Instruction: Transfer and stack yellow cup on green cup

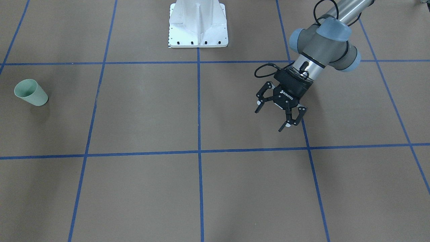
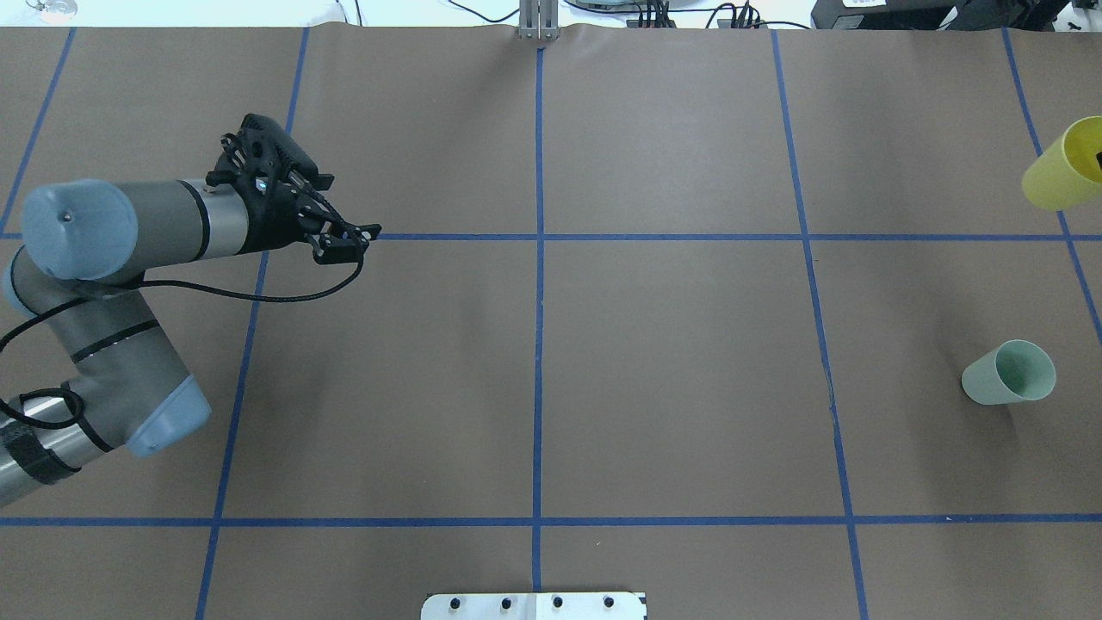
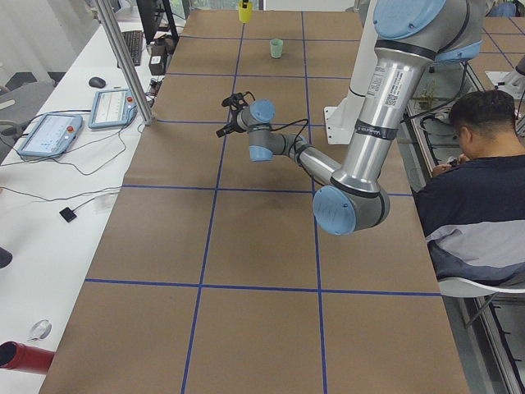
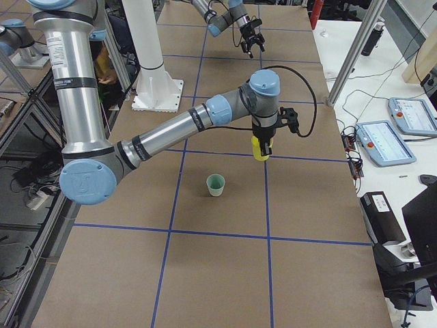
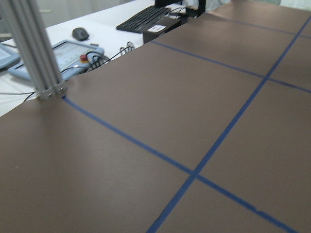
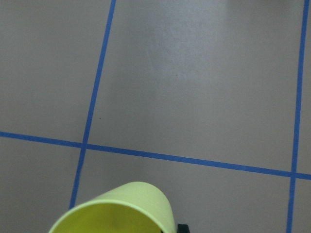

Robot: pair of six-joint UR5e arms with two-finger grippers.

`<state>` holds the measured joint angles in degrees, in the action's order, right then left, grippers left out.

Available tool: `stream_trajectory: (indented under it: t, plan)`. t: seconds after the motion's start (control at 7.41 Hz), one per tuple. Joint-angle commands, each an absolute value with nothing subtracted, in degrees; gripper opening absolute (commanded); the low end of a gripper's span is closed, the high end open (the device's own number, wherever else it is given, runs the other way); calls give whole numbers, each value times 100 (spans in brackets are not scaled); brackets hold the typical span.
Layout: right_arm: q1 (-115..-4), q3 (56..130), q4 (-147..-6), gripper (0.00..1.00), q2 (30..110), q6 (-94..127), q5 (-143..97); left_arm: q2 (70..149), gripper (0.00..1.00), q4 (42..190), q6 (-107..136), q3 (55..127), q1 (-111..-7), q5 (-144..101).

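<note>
From across the table, the green cup stands mouth up on the brown table, far out on the robot's right. The left gripper hangs over the table on the other side, jaws spread wide and nothing between them. The white base sits at the far edge.

From overhead, the yellow cup is at the right border, tipped, with a dark sliver of finger at its rim. The green one sits apart from it, closer to the robot.

From the left end, both cups are small at the far end of the table. A person sits beside it, head bent.

From the right end, the right gripper points down, jaws closed on the yellow cup, near the green cup but not over it.

The left wrist camera shows table, blue tape lines and a metal post.

The right wrist camera shows the yellow rim close at the bottom, over a tape crossing.
</note>
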<state>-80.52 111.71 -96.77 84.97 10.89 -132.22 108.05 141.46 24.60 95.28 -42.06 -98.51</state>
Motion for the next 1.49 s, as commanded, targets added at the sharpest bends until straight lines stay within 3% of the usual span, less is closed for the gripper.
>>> stream_trajectory:
  t: [0.0,0.14,0.54,0.81,1.35]
  plan:
    - [-8506,11162,-9677,0,8954,318,-13351,10652,100,12410,2409,9659,-4613,-9852]
    - [-8612,11075,-9677,0,9026,81,-13351,10652,100,11514,2043,9677,-4806,-9853]
    - [-8631,11030,-9677,0,9088,-9,-13342,9917,100,11189,384,9817,-5858,-10236]
    - [-8631,11048,-9677,0,9079,17,-13351,9634,100,10638,334,9809,-7139,-11866]
    - [-8631,11092,-9677,0,9044,88,-13464,9223,100,8983,-311,9913,-8269,-12691]
